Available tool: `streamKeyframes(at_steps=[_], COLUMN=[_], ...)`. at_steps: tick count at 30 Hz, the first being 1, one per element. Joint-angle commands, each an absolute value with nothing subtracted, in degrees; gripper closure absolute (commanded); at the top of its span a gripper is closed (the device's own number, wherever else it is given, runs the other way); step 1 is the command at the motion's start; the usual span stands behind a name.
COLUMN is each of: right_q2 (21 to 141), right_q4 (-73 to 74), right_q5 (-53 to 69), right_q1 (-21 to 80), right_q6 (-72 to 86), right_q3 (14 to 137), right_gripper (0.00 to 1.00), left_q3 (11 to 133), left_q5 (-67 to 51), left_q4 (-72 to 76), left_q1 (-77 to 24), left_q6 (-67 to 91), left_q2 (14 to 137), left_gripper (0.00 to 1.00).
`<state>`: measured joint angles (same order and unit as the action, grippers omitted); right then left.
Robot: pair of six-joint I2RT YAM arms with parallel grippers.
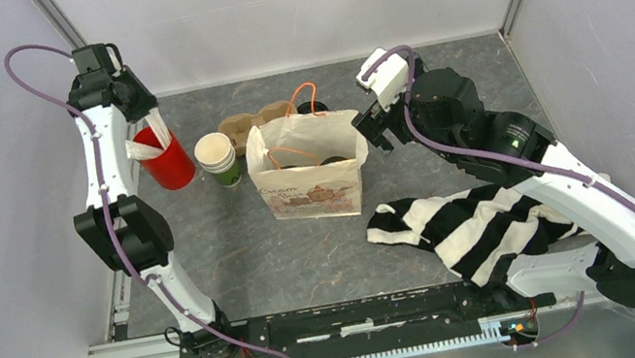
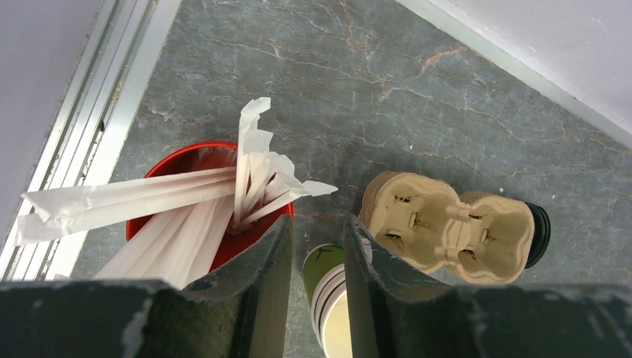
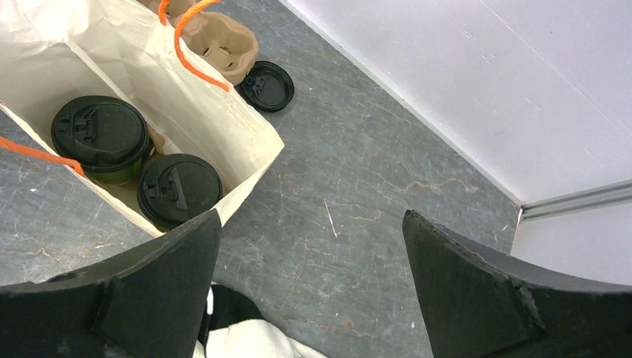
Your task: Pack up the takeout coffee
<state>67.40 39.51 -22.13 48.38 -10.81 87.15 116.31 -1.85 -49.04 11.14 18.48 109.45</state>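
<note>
Two green cups with black lids [image 3: 100, 138] [image 3: 179, 190] stand inside the open white paper bag [image 3: 223, 119], which sits mid-table [image 1: 311, 190]. My right gripper [image 3: 313, 246] is wide open and empty, hovering over bare table just right of the bag [image 1: 374, 130]. My left gripper [image 2: 319, 224] is high at the back left [image 1: 149, 128], above the red cup of straws [image 2: 179, 160]. Its jaws stand a narrow gap apart with nothing between them. Through the gap I see a stack of lidless green cups [image 2: 332, 298] below.
The lidless cup stack [image 1: 217, 159] stands between the red cup [image 1: 168, 161] and the bag. The brown pulp carrier [image 1: 260, 125] lies behind the bag, with a loose black lid [image 3: 267, 86] beside it. A black-and-white striped cloth [image 1: 479, 224] lies front right.
</note>
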Motion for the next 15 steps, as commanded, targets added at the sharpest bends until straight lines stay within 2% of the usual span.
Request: streamKeyframes(at_steps=[1,15], right_q2=[66.5,67.0], right_q4=[38.0,38.1], right_q5=[-23.4,-23.6], right_q1=[48.8,49.0], right_q6=[-11.2,-11.3], right_q3=[87.4,88.1], right_gripper=[0.02,0.02], left_q3=[119.3,121.2], left_q5=[-3.6,-3.6], left_q4=[-46.0,-45.3], left_q1=[11.2,11.2], left_q6=[14.7,12.8], left_q2=[110.5,114.2], left_gripper=[0.63,0.62])
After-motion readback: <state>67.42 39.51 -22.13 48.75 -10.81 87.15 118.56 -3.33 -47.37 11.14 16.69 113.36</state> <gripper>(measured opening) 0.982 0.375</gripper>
